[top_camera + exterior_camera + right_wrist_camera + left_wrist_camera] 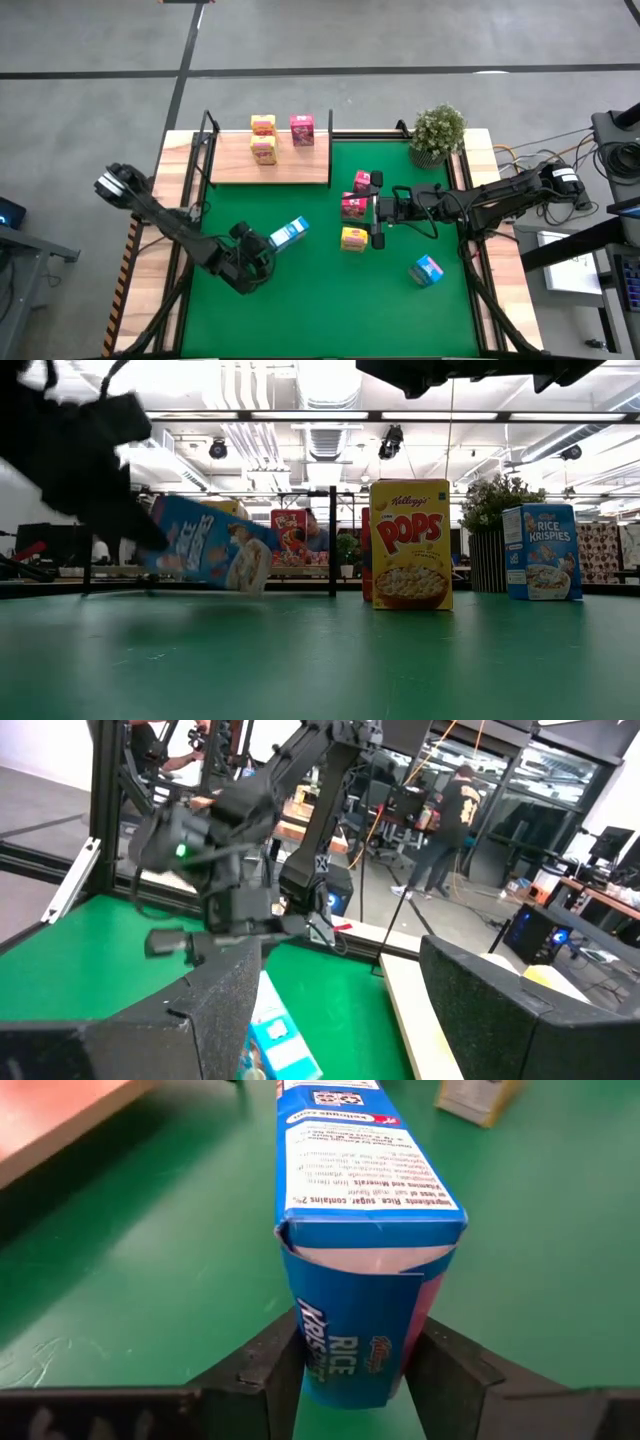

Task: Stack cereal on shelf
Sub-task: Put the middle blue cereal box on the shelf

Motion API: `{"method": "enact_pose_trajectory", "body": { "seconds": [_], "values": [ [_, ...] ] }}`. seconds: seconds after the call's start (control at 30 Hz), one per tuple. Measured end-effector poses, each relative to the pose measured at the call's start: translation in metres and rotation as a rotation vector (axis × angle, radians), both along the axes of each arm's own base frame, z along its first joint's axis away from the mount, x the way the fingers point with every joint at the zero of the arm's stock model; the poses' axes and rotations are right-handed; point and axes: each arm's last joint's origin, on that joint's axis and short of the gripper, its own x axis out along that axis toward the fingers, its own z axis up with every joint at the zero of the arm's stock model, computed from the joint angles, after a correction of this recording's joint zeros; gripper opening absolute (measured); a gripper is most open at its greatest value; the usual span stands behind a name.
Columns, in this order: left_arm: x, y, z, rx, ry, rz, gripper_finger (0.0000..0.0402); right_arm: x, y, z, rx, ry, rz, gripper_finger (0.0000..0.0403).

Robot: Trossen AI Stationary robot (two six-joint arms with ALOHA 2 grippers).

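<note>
Blue cereal box (290,232) is pinched between the fingers (270,1370) of the left gripper (268,243) and held tilted just above the green mat (330,310), lower left of centre in the high view. The right gripper (376,219) is parked mid-frame with its fingers spread, right beside two pink boxes (357,194) and a yellow one (353,239). Two yellow boxes (263,139) and a pink box (302,130) are already sat on the shelf (290,165) at upper centre, and another blue box (427,270) is left standing at lower right.
</note>
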Motion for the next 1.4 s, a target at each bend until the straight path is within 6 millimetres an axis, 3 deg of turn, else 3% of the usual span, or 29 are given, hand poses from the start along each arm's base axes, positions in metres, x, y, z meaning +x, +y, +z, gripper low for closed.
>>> {"method": "enact_pose_trajectory", "body": {
  "seconds": [0.33,0.57,0.67,0.77,1.2,1.4],
  "values": [
    [0.025,0.022,0.075,-0.210,0.232,-0.072,0.0139,0.000,0.000,0.000,0.000,0.001,0.000,0.0263],
    [0.028,0.042,0.134,-0.250,0.431,-0.074,0.0139,0.000,0.000,0.000,-0.002,0.002,0.000,0.0263],
    [0.029,0.048,0.147,-0.290,0.505,-0.062,0.0139,0.000,0.000,0.000,-0.003,0.002,0.000,0.0263],
    [0.034,0.052,0.149,-0.346,0.562,-0.069,0.0139,0.000,0.000,0.000,-0.004,0.003,0.000,0.0263],
    [0.063,0.066,0.113,-0.396,0.767,-0.113,0.0139,0.000,0.000,-0.001,-0.009,0.008,0.000,0.0263],
    [0.070,0.073,0.107,-0.415,0.795,-0.146,0.0139,0.000,0.000,-0.002,-0.013,0.018,-0.001,0.0263]
  ]
}}
